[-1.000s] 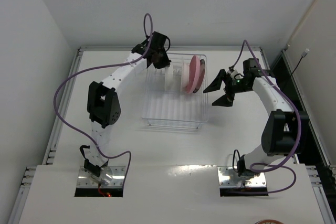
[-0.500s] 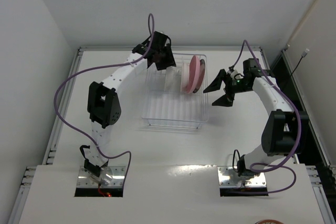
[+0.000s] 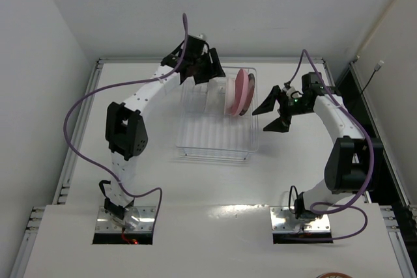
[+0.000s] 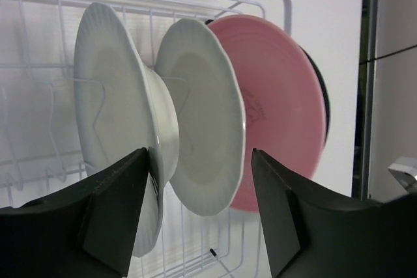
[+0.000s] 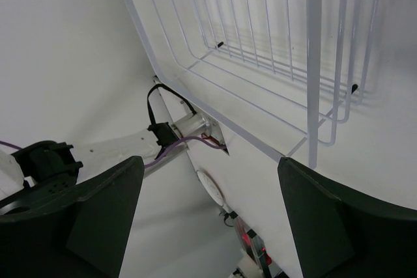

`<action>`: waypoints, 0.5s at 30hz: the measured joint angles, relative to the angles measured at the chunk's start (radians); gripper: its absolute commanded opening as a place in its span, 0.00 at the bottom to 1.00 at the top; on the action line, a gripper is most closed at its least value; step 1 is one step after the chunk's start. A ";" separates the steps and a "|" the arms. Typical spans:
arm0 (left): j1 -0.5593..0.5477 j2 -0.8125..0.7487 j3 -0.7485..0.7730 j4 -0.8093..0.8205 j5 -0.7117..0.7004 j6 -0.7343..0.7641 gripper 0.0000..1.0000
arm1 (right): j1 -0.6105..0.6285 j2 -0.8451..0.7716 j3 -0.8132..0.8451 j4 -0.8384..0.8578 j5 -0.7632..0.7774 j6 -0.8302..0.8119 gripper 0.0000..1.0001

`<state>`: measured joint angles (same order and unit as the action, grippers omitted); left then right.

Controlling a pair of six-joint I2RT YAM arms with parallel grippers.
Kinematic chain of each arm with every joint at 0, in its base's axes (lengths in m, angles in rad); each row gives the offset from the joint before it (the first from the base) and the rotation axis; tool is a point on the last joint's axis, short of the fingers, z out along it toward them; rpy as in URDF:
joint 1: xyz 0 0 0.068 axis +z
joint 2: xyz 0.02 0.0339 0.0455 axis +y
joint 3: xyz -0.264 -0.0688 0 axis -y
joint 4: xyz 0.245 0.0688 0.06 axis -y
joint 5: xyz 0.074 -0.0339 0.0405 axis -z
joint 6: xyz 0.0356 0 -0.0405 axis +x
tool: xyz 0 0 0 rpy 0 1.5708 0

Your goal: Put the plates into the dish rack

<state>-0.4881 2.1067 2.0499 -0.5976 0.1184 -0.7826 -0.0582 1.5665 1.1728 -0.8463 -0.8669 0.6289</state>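
The white wire dish rack (image 3: 215, 136) (image 4: 39, 43) (image 5: 260, 43) lies mid-table. Several plates stand upright in its far end. Two pale glassy plates (image 4: 107, 122) (image 4: 202, 135) are nearest my left wrist camera. Behind them is the pink plate (image 4: 280, 96) (image 3: 240, 90), and a dark-rimmed plate (image 4: 324, 112) peeks out behind that. My left gripper (image 3: 207, 73) (image 4: 199, 209) hovers open over the pale plates. The second one's rim sits between the fingers with a gap on each side. My right gripper (image 3: 260, 122) (image 5: 205, 213) hangs open and empty just right of the rack.
The rack's near rows of prongs (image 3: 215, 144) hold nothing. The table's raised back edge (image 3: 215, 60) runs just behind the rack. Purple cables loop off both arms. My right wrist view looks past the rack's corner wire (image 5: 313, 96) toward the left arm's base (image 5: 176, 131).
My left gripper has opened off the pale plate, which stays standing in the rack, and has shifted slightly right. The right arm has not moved.
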 measured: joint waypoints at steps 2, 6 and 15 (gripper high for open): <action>0.001 -0.024 -0.027 0.028 0.018 0.010 0.70 | -0.003 -0.002 0.006 -0.003 0.004 0.000 0.82; 0.002 -0.101 -0.089 0.095 0.051 0.033 0.79 | -0.016 -0.016 0.027 -0.003 0.027 0.000 0.84; 0.005 -0.251 -0.185 0.244 0.130 0.050 0.79 | -0.065 -0.068 0.037 -0.001 0.048 -0.001 0.84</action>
<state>-0.4831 1.8553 1.8648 -0.3534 0.2481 -0.7330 -0.1234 1.4990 1.2102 -0.8471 -0.8192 0.6281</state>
